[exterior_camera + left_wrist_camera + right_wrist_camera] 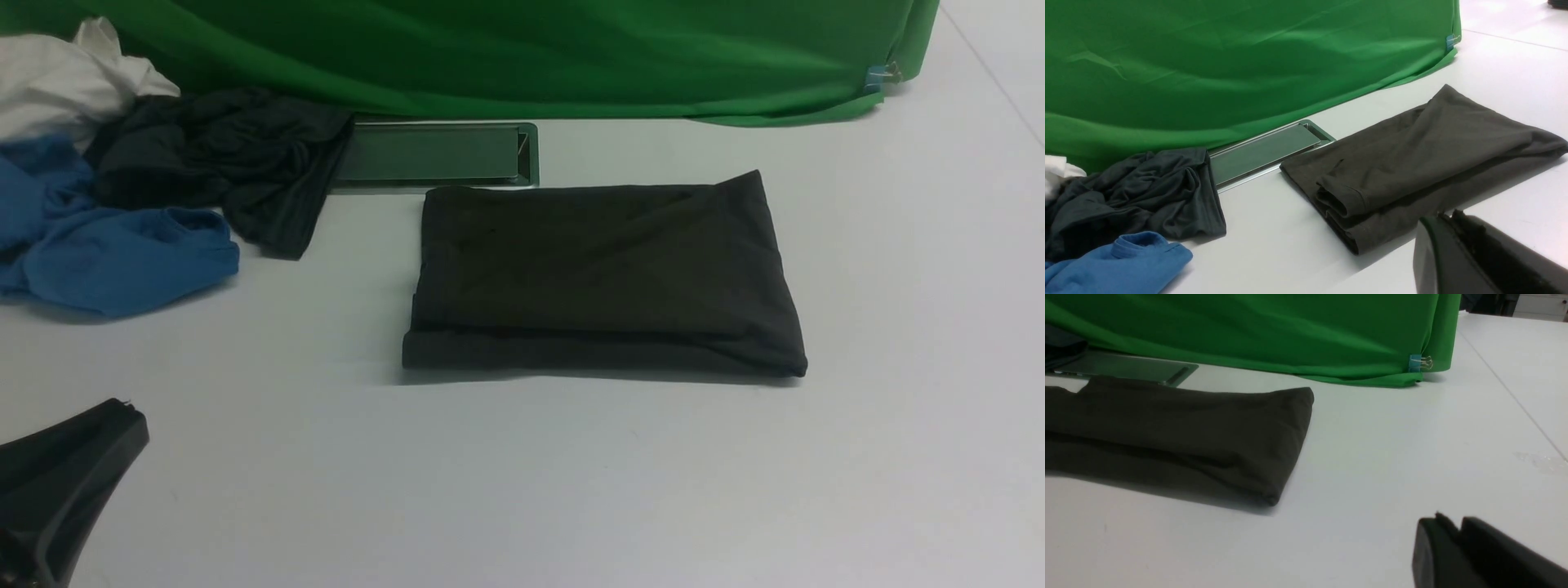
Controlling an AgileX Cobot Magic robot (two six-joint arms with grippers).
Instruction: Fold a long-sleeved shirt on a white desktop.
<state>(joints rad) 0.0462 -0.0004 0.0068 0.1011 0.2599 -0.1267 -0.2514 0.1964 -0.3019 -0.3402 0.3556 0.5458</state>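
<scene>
the folded long-sleeved shirt point(604, 278) lies on the white desktop point(522, 490), at 2 o'clock from the left gripper point(122, 408), apart. left gripper looks clenched, right gripper point(1447, 526) partly open, grasping nothing.
</scene>
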